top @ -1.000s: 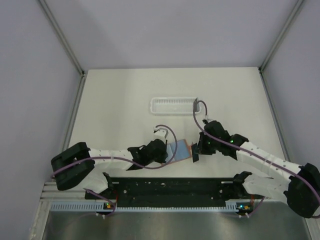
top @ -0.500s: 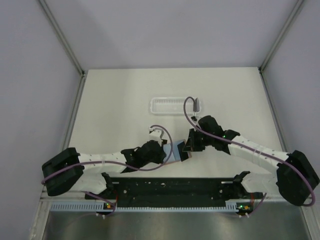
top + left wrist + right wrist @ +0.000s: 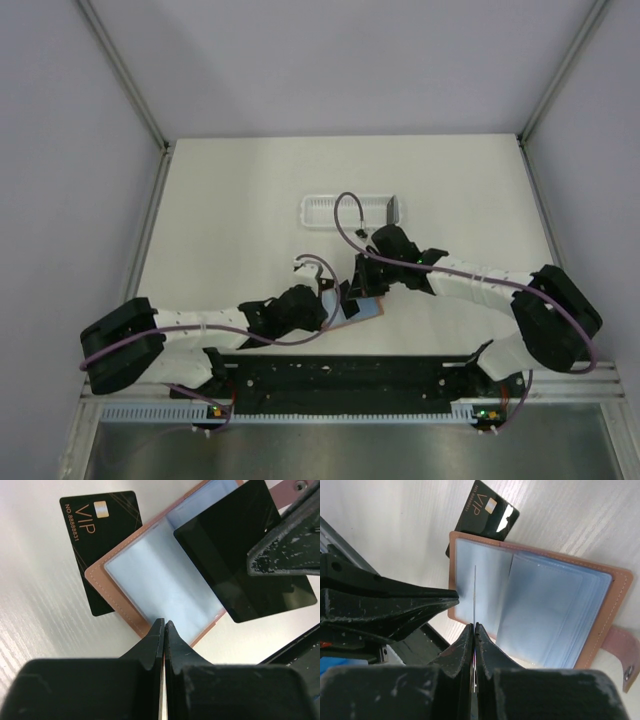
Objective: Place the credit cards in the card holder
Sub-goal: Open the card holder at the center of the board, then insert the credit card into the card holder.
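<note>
- Right gripper [image 3: 473,626]: fingers closed flat on a black credit card [image 3: 245,555], which appears edge-on in its own wrist view and hangs over the open card holder [image 3: 545,615].
- Left gripper [image 3: 164,622]: jaws pressed together at the holder's near edge; whether they pinch anything cannot be told.
- VIP credit card [image 3: 100,530]: lies on the table [image 3: 40,630], partly under the holder.
- Progress: neither card is inside; both insertions remain.
- Clearance: the grippers nearly meet, so room above the holder is tight.
</note>
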Robot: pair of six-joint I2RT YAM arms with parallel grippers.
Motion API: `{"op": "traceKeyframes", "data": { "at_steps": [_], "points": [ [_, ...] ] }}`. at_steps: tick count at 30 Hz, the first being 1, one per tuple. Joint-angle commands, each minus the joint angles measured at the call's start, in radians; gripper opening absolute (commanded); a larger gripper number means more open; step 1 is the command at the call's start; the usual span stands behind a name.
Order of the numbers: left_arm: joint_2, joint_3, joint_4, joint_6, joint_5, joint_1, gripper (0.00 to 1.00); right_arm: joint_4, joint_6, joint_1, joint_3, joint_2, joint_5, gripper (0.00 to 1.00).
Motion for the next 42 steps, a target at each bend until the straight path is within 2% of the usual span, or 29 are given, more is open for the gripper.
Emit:
{"op": "traceKeyframes", "data": {
  "at_steps": [1, 14, 24, 35, 37, 42],
  "points": [
    [-0.003, -0.019, 0.026, -0.017, -0.007, -0.006, 0.0, 0.027, -0.025, 0.018, 0.052, 0.058, 0.039, 0.0],
    [0.023, -0.032, 0.038, -0.026, -0.004, -0.007, 0.0, -0.188, -0.04, 0.024, 0.081, 0.026, 0.331, 0.0],
    [0.031, -0.029, 0.04, -0.026, -0.008, -0.007, 0.0, -0.141, -0.057, 0.024, 0.095, -0.005, 0.212, 0.0],
    [-0.23, 0.057, 0.024, 0.04, -0.022, -0.009, 0.0, -0.105, -0.031, 0.024, 0.061, -0.005, 0.19, 0.0],
    [-0.208, 0.069, 0.078, 0.07, -0.005, -0.007, 0.0, -0.098, -0.025, 0.024, 0.053, -0.003, 0.187, 0.0],
    [-0.011, 0.129, 0.097, 0.078, -0.018, -0.007, 0.0, -0.086, -0.018, 0.024, 0.047, -0.008, 0.173, 0.0]
  ]
}}
